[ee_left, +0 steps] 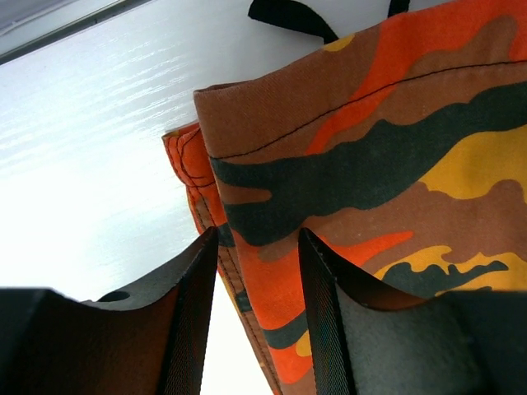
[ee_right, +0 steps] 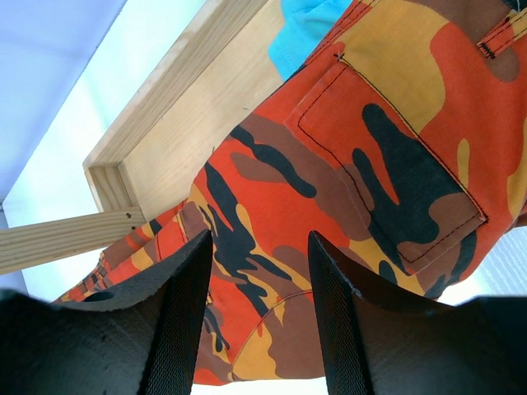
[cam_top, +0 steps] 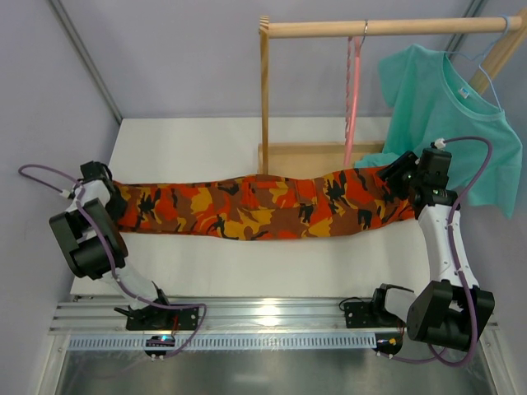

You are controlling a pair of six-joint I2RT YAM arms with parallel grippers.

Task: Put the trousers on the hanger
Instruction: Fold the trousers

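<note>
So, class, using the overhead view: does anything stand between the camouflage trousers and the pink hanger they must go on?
Nothing visible blocks the way. The trousers lie flat in front of the rack's wooden base; the hanger hangs above it, between the upright post and the teal T-shirt.

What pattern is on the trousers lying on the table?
The trousers have a camouflage print in orange, red, brown, black and yellow, clearest in the right wrist view.
</note>
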